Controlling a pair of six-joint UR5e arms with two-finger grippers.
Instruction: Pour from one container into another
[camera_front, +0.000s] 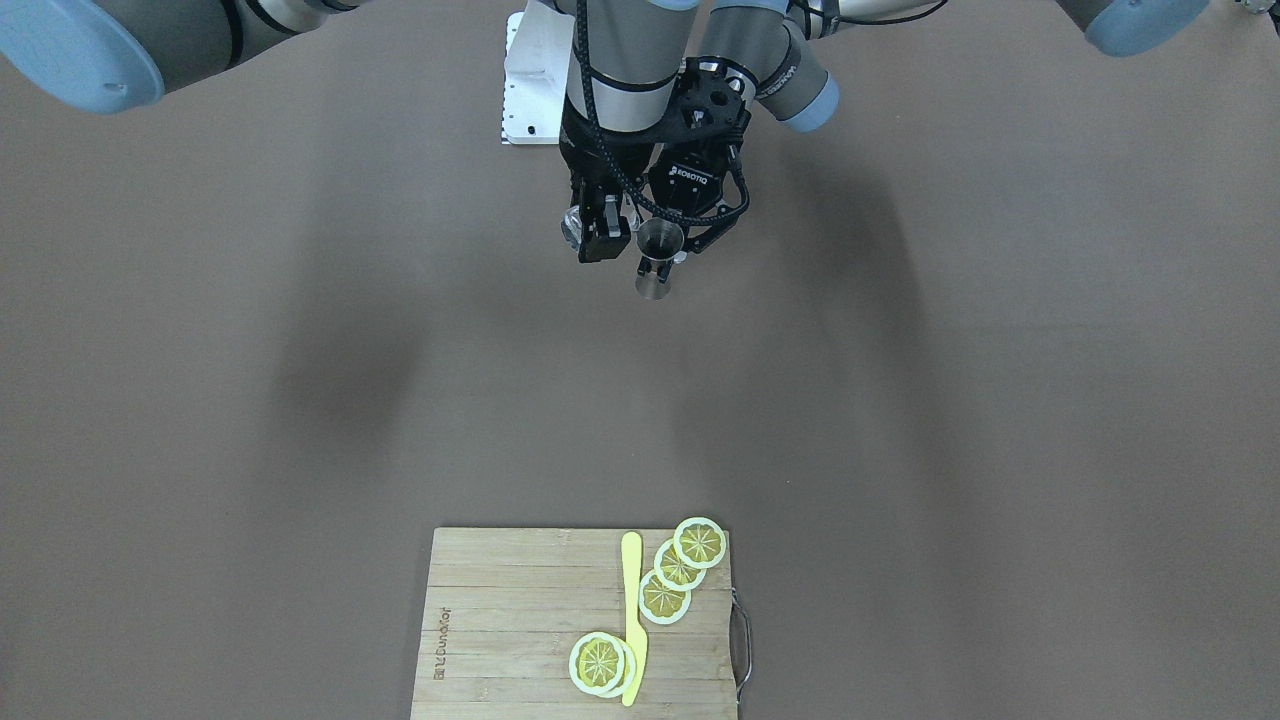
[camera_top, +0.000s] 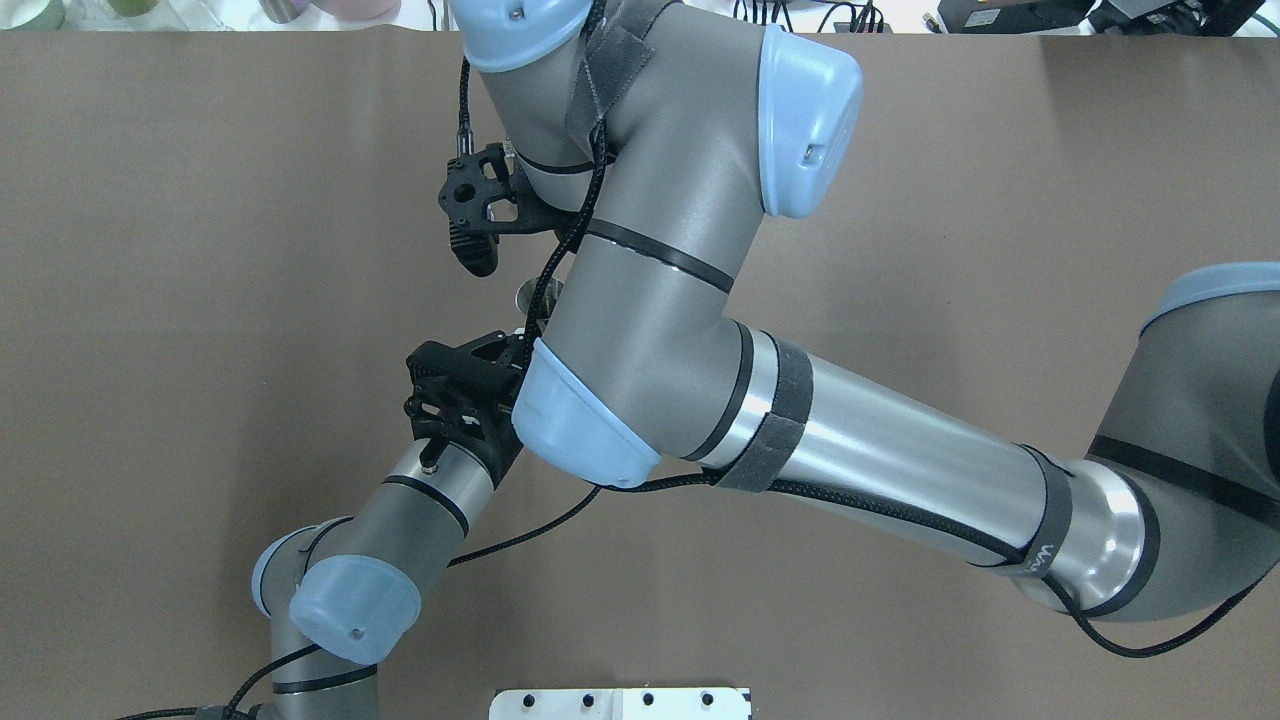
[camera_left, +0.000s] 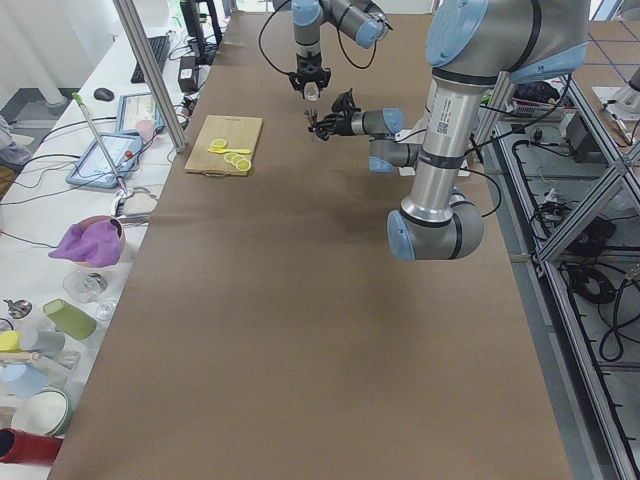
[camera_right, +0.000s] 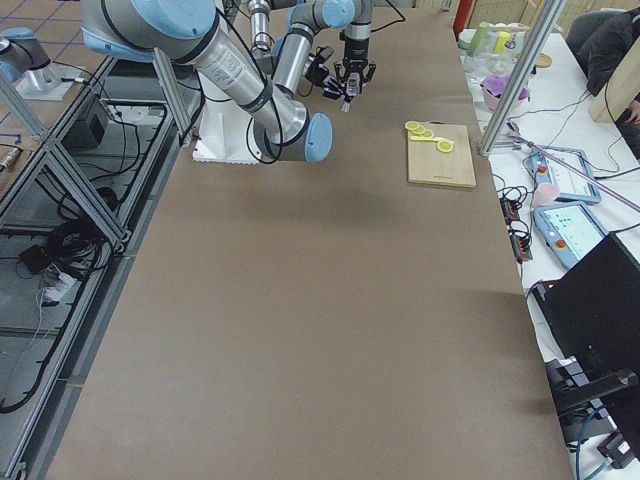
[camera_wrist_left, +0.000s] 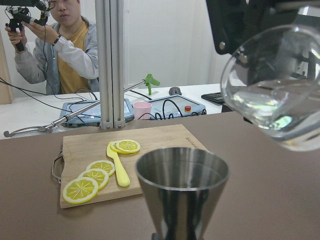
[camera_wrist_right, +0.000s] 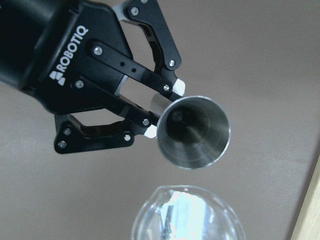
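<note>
A steel jigger (camera_front: 658, 248) hangs upright above the table, and my left gripper (camera_front: 661, 264) is shut on its narrow waist. The right wrist view looks down into its open cup (camera_wrist_right: 194, 131), with the left gripper (camera_wrist_right: 163, 108) clamped beside it. A clear glass (camera_front: 572, 228) sits tilted in my right gripper (camera_front: 590, 233), which is shut on it, just beside the jigger. In the left wrist view the glass (camera_wrist_left: 276, 90) leans over the jigger (camera_wrist_left: 182, 192) from the upper right and seems to hold clear liquid. No stream shows.
A wooden cutting board (camera_front: 500, 640) with lemon slices (camera_front: 665, 598) and a yellow knife (camera_front: 632, 615) lies at the operators' edge. A person (camera_wrist_left: 55, 47) sits behind that edge. The white base plate (camera_front: 535, 90) is behind the grippers. My right arm (camera_top: 650, 300) hides much of the right gripper from overhead.
</note>
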